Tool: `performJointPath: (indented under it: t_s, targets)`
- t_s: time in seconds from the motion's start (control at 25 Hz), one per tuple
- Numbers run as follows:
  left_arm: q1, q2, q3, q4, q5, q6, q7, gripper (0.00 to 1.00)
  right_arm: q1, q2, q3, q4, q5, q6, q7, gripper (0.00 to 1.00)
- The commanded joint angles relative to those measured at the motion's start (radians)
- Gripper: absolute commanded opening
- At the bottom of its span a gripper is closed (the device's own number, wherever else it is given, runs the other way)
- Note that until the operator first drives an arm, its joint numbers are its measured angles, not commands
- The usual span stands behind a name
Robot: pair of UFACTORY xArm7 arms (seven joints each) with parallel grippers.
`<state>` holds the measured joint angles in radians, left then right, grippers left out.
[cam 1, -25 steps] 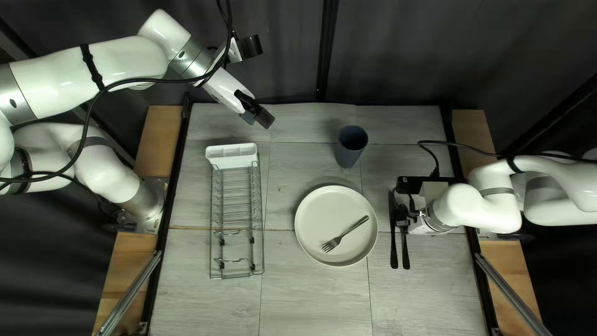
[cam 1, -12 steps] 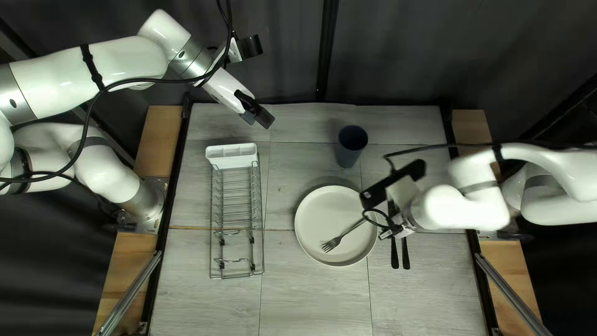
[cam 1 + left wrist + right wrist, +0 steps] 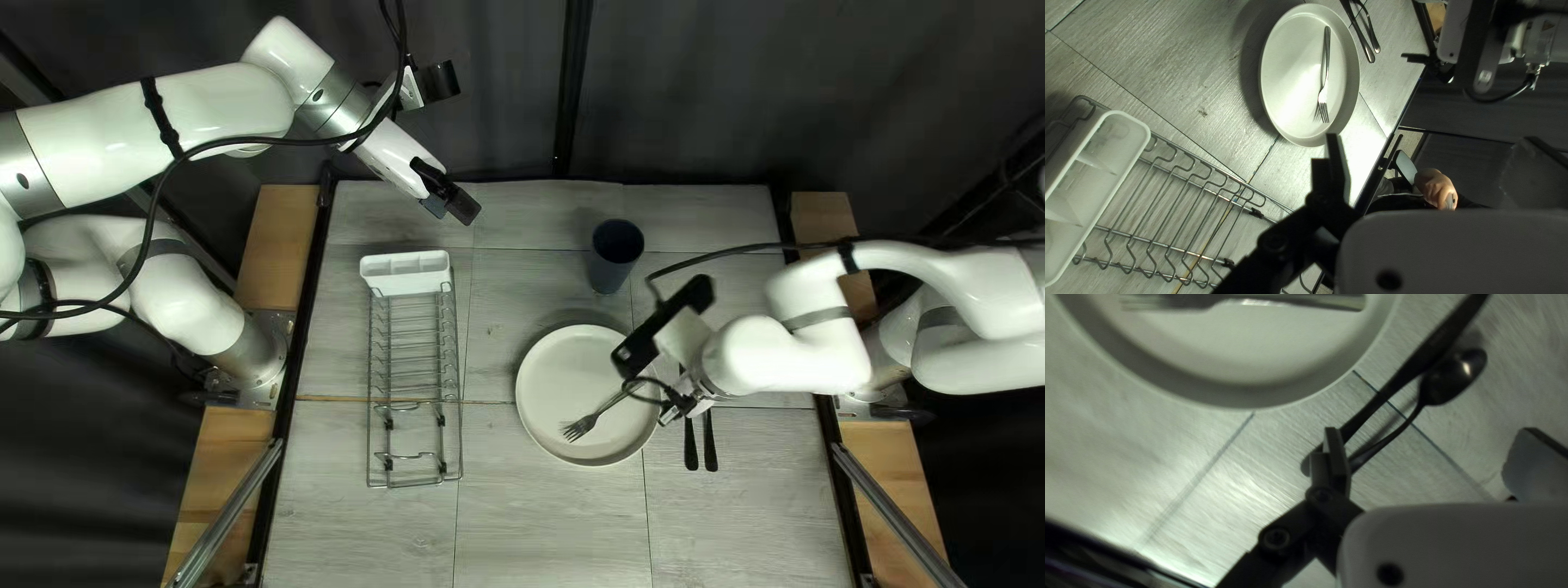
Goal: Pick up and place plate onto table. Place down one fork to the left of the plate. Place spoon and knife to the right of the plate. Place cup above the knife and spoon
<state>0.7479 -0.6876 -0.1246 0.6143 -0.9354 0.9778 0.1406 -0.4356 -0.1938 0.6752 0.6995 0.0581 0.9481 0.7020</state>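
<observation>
- The jaws of the right arm [image 3: 775, 359] are seen spread, with nothing pinched, low over the knife [image 3: 1425, 347] and spoon [image 3: 1451, 371].
- Knife and spoon are laid side by side on the worktop [image 3: 539, 523], just right of the plate [image 3: 555, 367].
- The fork [image 3: 600, 410] is found lying on the plate, tines toward the near edge.
- The cup [image 3: 616, 255] is stood upright beyond the plate.
- The jaws of the left arm [image 3: 163, 122] are held spread and empty, high over the worktop's far edge, beyond the wire rack [image 3: 412, 359].
</observation>
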Motion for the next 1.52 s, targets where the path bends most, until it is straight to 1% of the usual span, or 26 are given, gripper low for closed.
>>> performJointPath:
  t_s: [0.04, 0.32, 0.36, 0.4, 0.52, 0.56, 0.64, 0.88, 1.0, 1.12, 1.2, 1.24, 1.36, 1.52]
  targets:
    - [0.0, 0.0, 0.0, 0.0, 0.0, 0.0, 0.0, 1.0, 0.001, 0.071, -0.035, 0.033, -0.007, 0.016, -0.187, 1.0]
    - [0.0, 0.0, 0.0, 0.0, 0.0, 0.0, 0.0, 1.0, 0.001, 0.071, -0.035, 0.033, -0.007, 0.016, -0.187, 1.0]
    - [0.0, 0.0, 0.0, 0.0, 0.0, 0.0, 0.0, 1.0, 0.007, 0.069, -0.029, 0.021, -0.018, 0.002, -0.199, 1.0]
    - [0.0, 0.0, 0.0, 0.0, 0.0, 0.0, 0.0, 1.0, 0.011, 0.061, -0.029, 0.009, -0.02, -0.017, -0.225, 1.0]
    - [0.0, 0.0, 0.0, 0.0, 0.0, 0.0, 0.0, 1.0, 0.024, 0.051, -0.041, -0.031, -0.03, -0.11, -0.391, 1.0]
    - [0.0, 0.0, 0.0, 0.0, 0.0, 0.0, 0.0, 1.0, 0.033, 0.053, -0.044, -0.043, -0.029, -0.148, -0.482, 1.0]
    - [0.0, 0.0, 0.0, 0.0, 0.0, 0.0, 0.0, 1.0, 0.029, 0.078, -0.045, -0.03, -0.05, -0.165, -0.554, 1.0]
    - [0.0, 0.0, 0.0, 0.0, 0.0, 0.0, 0.0, 1.0, 0.029, 0.078, -0.045, -0.03, -0.05, -0.165, -0.554, 1.0]
    - [0.0, 0.0, 0.0, 0.0, 0.0, 0.0, 0.0, 1.0, 0.028, 0.101, -0.045, -0.038, -0.06, -0.199, -0.571, 1.0]
    - [0.0, 0.0, 0.0, 0.0, 0.0, 0.0, 0.0, 1.0, 0.023, 0.142, -0.051, -0.037, -0.077, -0.262, -0.648, 1.0]
    - [0.0, 0.0, 0.0, 0.0, 0.0, 0.0, 0.0, 1.0, 0.02, 0.197, -0.052, -0.023, -0.13, -0.31, -0.684, 1.0]
    - [0.0, 0.0, 0.0, 0.0, 0.0, 0.0, 0.0, 1.0, 0.022, 0.243, -0.056, -0.004, -0.174, -0.331, -0.702, 1.0]
    - [0.0, 0.0, 0.0, 0.0, 0.0, 0.0, 0.0, 1.0, 0.02, 0.328, -0.073, 0.043, -0.238, -0.345, -0.749, 1.0]
    - [0.0, 0.0, 0.0, 0.0, 0.0, 0.0, 0.0, 1.0, 0.029, 0.414, -0.1, 0.086, -0.307, -0.353, -0.765, 1.0]
